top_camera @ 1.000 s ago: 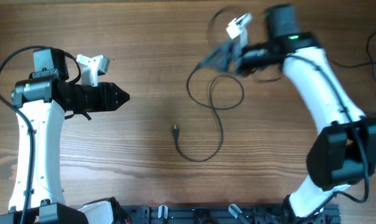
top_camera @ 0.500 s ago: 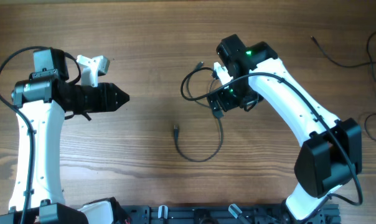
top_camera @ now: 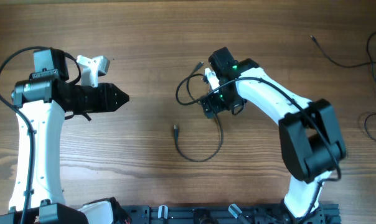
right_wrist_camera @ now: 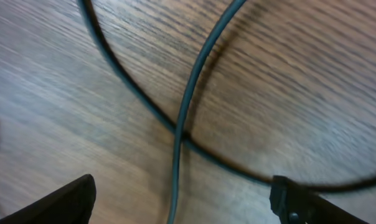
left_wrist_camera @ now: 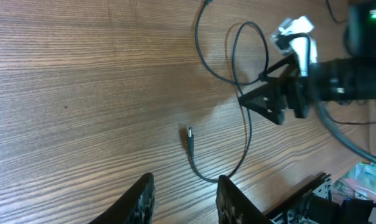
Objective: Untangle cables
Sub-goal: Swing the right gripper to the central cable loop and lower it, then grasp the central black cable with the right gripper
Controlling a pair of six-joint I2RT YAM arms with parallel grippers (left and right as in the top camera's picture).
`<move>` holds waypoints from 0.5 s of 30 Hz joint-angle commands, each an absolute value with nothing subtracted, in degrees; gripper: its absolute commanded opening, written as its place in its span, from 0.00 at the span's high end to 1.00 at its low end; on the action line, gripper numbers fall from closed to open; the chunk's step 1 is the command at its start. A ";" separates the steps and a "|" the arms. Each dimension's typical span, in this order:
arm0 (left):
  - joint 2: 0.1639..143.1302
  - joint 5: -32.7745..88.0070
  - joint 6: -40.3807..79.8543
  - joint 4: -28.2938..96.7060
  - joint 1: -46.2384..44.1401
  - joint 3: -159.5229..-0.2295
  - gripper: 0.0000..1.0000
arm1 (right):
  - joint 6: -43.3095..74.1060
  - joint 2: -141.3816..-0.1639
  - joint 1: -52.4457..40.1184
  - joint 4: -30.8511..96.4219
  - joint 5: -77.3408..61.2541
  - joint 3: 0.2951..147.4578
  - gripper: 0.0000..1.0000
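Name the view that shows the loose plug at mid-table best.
Left wrist: the plug lies large and unobstructed there. Overhead shows it too, but tiny. Right wrist misses it, showing only crossed cable strands.

I record white shells with black joint housings on the left arm point(top_camera: 31, 143) and the right arm point(top_camera: 270, 99). A black cable point(top_camera: 0, 71) loops off the left arm. A green light point(top_camera: 236, 63) shows at the right wrist. The left gripper point(left_wrist_camera: 185, 180) has black, angular fingers point(left_wrist_camera: 141, 199).

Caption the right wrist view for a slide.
Open right gripper poised over thin dark cable strands crossing on the brown wooden table.
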State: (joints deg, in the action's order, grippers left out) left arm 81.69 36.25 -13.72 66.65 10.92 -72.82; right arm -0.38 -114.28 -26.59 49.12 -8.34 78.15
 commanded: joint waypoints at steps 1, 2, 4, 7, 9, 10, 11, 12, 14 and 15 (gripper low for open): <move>80.88 36.10 -14.61 66.87 10.59 -73.14 0.66 | -3.64 -116.84 -26.83 47.29 -8.86 77.89 0.09; 80.88 36.12 -14.61 66.85 10.59 -73.14 0.66 | -2.17 -117.25 -26.83 46.28 -8.86 77.87 0.10; 80.88 36.10 -14.61 66.85 10.59 -73.14 0.66 | 3.11 -117.62 -26.83 43.59 -8.88 77.87 0.12; 80.88 36.10 -14.61 66.89 10.59 -73.14 0.66 | 13.02 -118.10 -26.83 39.79 -8.88 77.87 0.17; 80.90 36.12 -14.61 66.87 10.59 -73.14 0.66 | 20.91 -118.34 -26.83 38.00 -8.86 77.87 0.17; 80.88 36.12 -14.61 66.89 10.59 -73.14 0.66 | 26.28 -118.56 -26.83 37.34 -8.84 77.89 0.18; 80.90 36.12 -14.61 66.94 10.59 -73.14 0.66 | 31.77 -118.80 -26.83 37.08 -8.82 77.87 0.20; 80.90 36.12 -14.59 67.07 10.59 -73.14 0.66 | 39.53 -119.17 -26.83 37.12 -8.45 77.87 0.21; 80.90 36.12 -14.59 67.09 10.59 -73.14 0.66 | 46.35 -119.48 -27.09 37.12 -8.47 77.87 0.23; 80.88 36.12 -14.59 67.09 10.59 -73.14 0.66 | 48.62 -119.61 -27.35 37.01 -8.43 77.87 0.25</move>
